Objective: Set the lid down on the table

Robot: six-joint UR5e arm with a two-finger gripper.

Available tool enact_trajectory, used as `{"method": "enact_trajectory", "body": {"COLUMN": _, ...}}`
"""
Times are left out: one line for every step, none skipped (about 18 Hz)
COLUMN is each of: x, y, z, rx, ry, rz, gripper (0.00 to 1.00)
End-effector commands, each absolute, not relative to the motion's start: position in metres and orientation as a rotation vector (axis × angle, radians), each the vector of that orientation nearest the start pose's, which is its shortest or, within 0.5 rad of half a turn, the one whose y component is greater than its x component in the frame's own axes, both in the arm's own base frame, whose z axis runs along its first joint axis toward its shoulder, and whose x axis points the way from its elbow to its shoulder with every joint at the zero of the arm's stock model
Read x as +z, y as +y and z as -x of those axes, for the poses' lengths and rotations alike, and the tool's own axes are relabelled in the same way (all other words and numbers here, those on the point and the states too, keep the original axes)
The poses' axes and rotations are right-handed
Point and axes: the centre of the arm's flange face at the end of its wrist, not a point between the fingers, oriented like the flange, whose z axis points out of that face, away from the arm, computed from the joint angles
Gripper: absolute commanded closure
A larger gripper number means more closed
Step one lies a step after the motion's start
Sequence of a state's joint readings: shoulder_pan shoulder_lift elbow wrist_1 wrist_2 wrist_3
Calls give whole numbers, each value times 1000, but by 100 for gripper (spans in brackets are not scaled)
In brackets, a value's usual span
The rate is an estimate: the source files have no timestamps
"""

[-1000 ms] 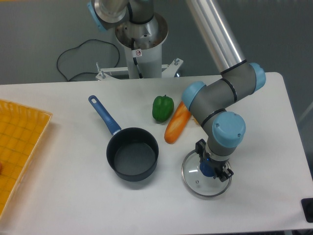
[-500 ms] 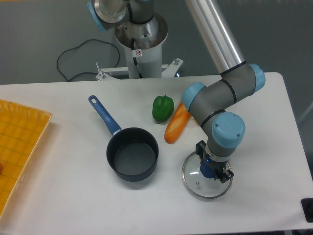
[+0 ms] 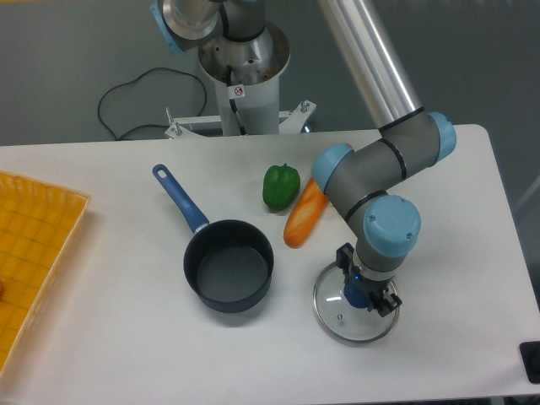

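The lid (image 3: 334,314), a clear glass disc with a thin metal rim, lies low over the white table (image 3: 126,337) at the front right, just right of the saucepan. My gripper (image 3: 361,291) points straight down over its centre, its fingers closed around the blue knob (image 3: 355,294). The arm's blue-capped wrist hides part of the lid's far side. I cannot tell whether the rim touches the tabletop all round.
A dark saucepan (image 3: 229,267) with a blue handle stands left of the lid. A green pepper (image 3: 281,186) and an orange carrot (image 3: 305,213) lie behind the lid. A yellow gridded tray (image 3: 29,253) sits at the left edge. The robot's base (image 3: 243,76) is at the back.
The wrist and gripper have crept a few pixels left and down, and the lid has shifted slightly with them. Nothing else has moved.
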State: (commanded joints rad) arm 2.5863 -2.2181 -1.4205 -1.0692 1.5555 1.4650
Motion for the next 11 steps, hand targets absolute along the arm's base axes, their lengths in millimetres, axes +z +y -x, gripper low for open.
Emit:
{"method": "enact_trajectory", "body": {"x": 214, "y": 484, "z": 525, "rx": -3, "ry": 697, "rz": 3047, "gripper": 61}}
{"method": "enact_trajectory", "body": {"x": 215, "y": 485, "z": 525, "rx": -1, "ry": 697, "rz": 3047, "gripper": 61}}
{"method": "enact_trajectory", "body": {"x": 214, "y": 485, "z": 525, "rx": -3, "ry": 697, "rz": 3047, "gripper": 61}}
{"method": "enact_trajectory", "body": {"x": 213, "y": 485, "z": 524, "rx": -5, "ry": 697, "rz": 3049, "gripper": 61}}
{"method": "enact_trajectory", "body": {"x": 213, "y": 485, "z": 524, "rx": -6, "ry": 699, "rz": 3047, "gripper": 61}}
{"method": "enact_trajectory", "body": {"x": 213, "y": 485, "z": 524, "rx": -6, "ry": 697, "rz": 3048, "gripper": 61}}
{"method": "enact_trajectory", "body": {"x": 212, "y": 485, "z": 524, "rx": -7, "ry": 697, "rz": 3050, "gripper": 61}}
{"method": "enact_trajectory", "body": {"x": 212, "y": 485, "z": 524, "rx": -7, "ry": 697, "rz": 3050, "gripper": 61}}
{"method": "enact_trajectory", "body": {"x": 212, "y": 485, "z": 524, "rx": -7, "ry": 697, "rz": 3050, "gripper": 61}}
{"method": "enact_trajectory", "body": {"x": 211, "y": 485, "z": 524, "rx": -9, "ry": 697, "rz": 3050, "gripper": 61}}
{"method": "enact_trajectory", "body": {"x": 210, "y": 485, "z": 524, "rx": -12, "ry": 697, "rz": 3051, "gripper": 61}}
